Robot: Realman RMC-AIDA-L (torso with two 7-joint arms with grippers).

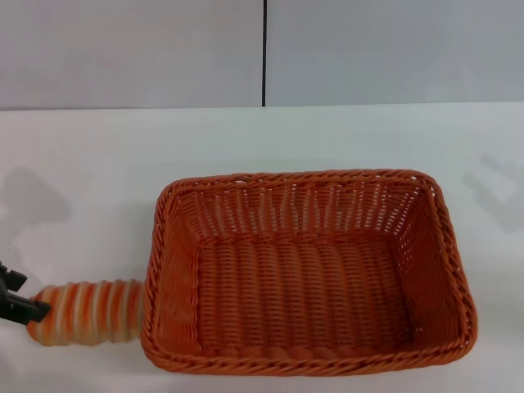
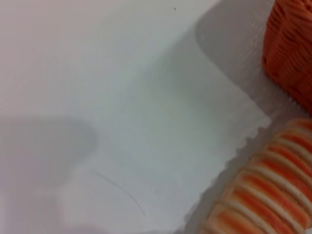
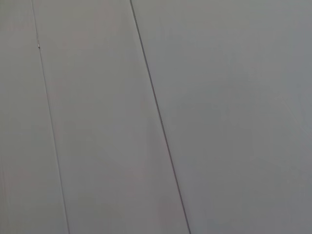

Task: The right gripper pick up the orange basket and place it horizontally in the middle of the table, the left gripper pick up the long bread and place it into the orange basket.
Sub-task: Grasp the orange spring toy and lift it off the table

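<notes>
Bread, the long striped loaf, lies on the white bench at the near left, its long axis running left to right. Its right end touches the orange basket's left wall near the near corner, so that wall stands between loaf and basket interior. The basket sits mid-bench, long side left to right, open side up. The left gripper is at the loaf's left end; whether it grips cannot be told. The right gripper is out of sight.

Head view overlooks table; left wrist close, sharing long bread
</notes>
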